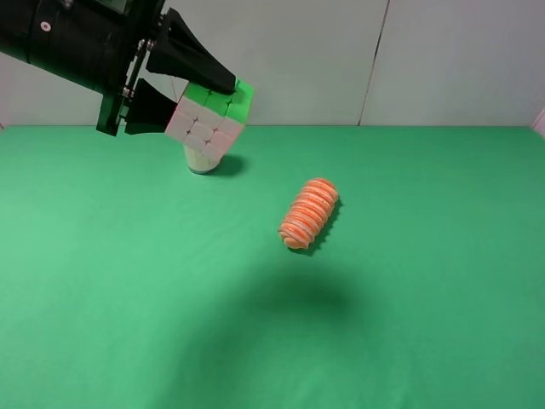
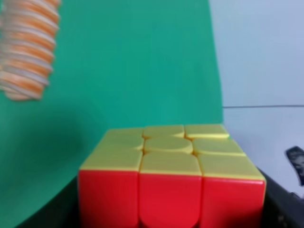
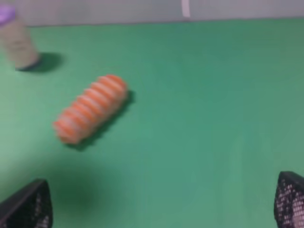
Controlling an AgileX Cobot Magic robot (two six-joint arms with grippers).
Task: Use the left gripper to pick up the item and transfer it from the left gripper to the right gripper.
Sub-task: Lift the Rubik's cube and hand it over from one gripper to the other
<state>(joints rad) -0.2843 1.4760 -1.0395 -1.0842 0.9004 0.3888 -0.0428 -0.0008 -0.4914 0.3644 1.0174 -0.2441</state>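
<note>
The puzzle cube (image 1: 209,119) hangs high above the back left of the green table, showing white and green faces. My left gripper (image 1: 192,102) is shut on it, one black finger on top and one at its left side. In the left wrist view the cube (image 2: 171,180) shows yellow and red faces between the dark fingers (image 2: 280,204). My right gripper (image 3: 159,204) is open and empty above the cloth, its mesh-padded fingertips (image 3: 28,204) wide apart. It is out of the exterior high view.
An orange ribbed roll (image 1: 309,213) lies mid-table; it also shows in the wrist views (image 2: 28,47) (image 3: 90,114). A pale can (image 1: 201,160) stands at the back left, under the cube; its purple top shows in the right wrist view (image 3: 16,38). A grey wall bounds the back.
</note>
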